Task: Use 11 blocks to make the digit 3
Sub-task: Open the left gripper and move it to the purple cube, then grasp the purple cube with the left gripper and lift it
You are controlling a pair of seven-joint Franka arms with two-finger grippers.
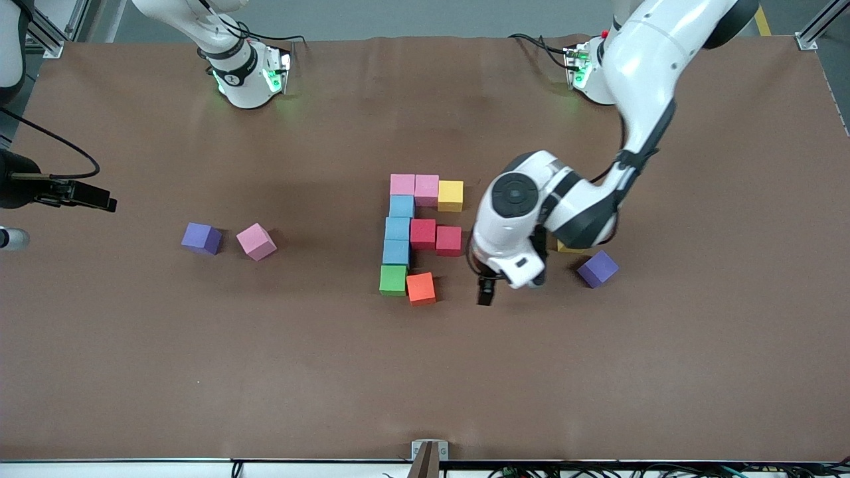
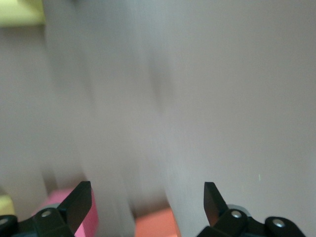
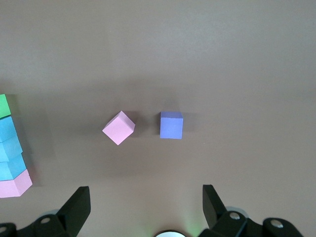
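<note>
The digit 3 figure (image 1: 415,232) lies mid-table. It has two pink cubes and a yellow cube (image 1: 450,195) in the bar nearest the robots. Three light blue cubes (image 1: 397,229) form the column, with two red cubes (image 1: 435,237) as the middle bar. A green cube (image 1: 393,279) and an orange cube (image 1: 420,288) are nearest the front camera. My left gripper (image 1: 485,292) is open and empty, well above the table, to the side of the orange cube (image 2: 158,224). My right gripper (image 3: 145,190) is open and empty, high over a loose pink cube (image 3: 118,128) and a purple cube (image 3: 171,125).
The loose purple cube (image 1: 201,238) and pink cube (image 1: 256,241) lie toward the right arm's end. Another purple cube (image 1: 597,268) and a yellow cube (image 1: 566,248), mostly hidden under the left arm, lie toward the left arm's end. Black equipment (image 1: 60,191) juts in at the table's edge.
</note>
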